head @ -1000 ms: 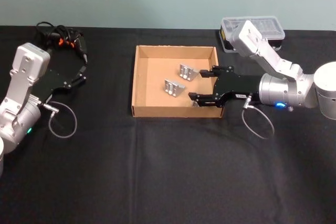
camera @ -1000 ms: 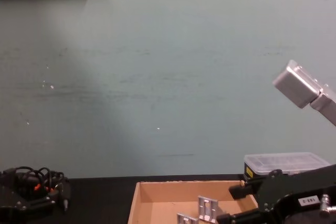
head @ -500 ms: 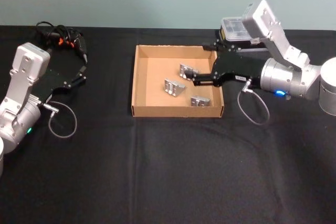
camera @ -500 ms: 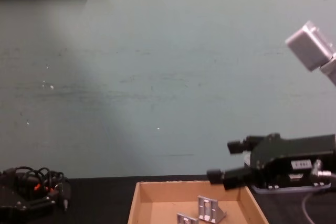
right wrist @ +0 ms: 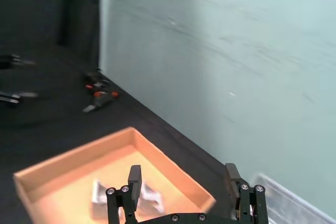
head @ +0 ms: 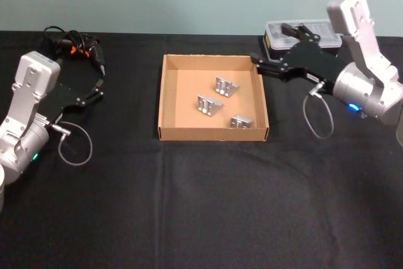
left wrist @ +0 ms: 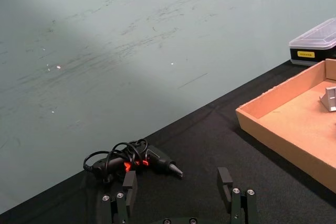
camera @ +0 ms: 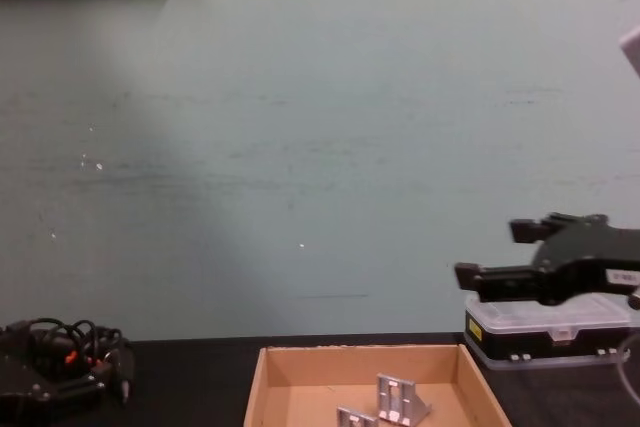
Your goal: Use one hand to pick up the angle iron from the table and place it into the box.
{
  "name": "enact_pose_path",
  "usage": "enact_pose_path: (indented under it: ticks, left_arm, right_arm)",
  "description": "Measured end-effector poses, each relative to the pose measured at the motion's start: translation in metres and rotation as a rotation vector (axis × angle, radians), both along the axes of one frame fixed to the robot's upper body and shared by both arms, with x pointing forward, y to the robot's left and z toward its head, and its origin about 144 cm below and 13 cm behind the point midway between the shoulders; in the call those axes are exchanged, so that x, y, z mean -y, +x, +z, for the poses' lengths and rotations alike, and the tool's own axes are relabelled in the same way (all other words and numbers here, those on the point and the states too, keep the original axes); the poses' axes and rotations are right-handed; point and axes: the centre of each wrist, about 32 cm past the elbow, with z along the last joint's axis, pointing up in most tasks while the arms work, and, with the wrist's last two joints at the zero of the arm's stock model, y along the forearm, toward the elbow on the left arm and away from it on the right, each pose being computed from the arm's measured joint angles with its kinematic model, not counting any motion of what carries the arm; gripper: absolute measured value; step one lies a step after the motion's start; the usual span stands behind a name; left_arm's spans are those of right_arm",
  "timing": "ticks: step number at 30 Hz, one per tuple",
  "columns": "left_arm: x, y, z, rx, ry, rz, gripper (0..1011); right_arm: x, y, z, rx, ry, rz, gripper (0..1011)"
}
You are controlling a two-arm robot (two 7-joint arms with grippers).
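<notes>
The right gripper [head: 272,47] hangs raised above the far right corner of the box [head: 169,131], fingers spread and empty, its forearm angled up and back beside the black case [head: 324,31]. Three angle irons [head: 209,106] lie inside the box. The left gripper [head: 100,75] rests parked, fingers apart, well left of the box on the table [head: 201,206].

A black plastic case [head: 301,36] with a clear lid sits at the far right of the table [head: 201,206], against the teal wall [camera: 300,147]. A tool with tangled black cable and orange accents [head: 74,45] lies at the far left.
</notes>
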Motion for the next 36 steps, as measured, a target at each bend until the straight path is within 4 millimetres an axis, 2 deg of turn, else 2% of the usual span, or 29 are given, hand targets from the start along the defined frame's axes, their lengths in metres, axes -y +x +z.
enact_pose_path:
  ticks: [9, 24, 36]
  left_arm:
    - [0.000, 0.000, 0.000, 0.000, 0.000, 0.000, 1000]
    - [0.000, 0.000, 0.000, 0.000, 0.000, 0.000, 1000]
    - [0.000, 0.000, 0.000, 0.000, 0.000, 0.000, 1000]
  right_arm:
    - [0.015, -0.013, -0.016, -0.015, -0.009, -0.133, 1003]
    - [0.023, -0.021, -0.039, -0.056, -0.050, -0.200, 1003]
    - [0.023, -0.021, -0.038, -0.055, -0.050, -0.198, 1003]
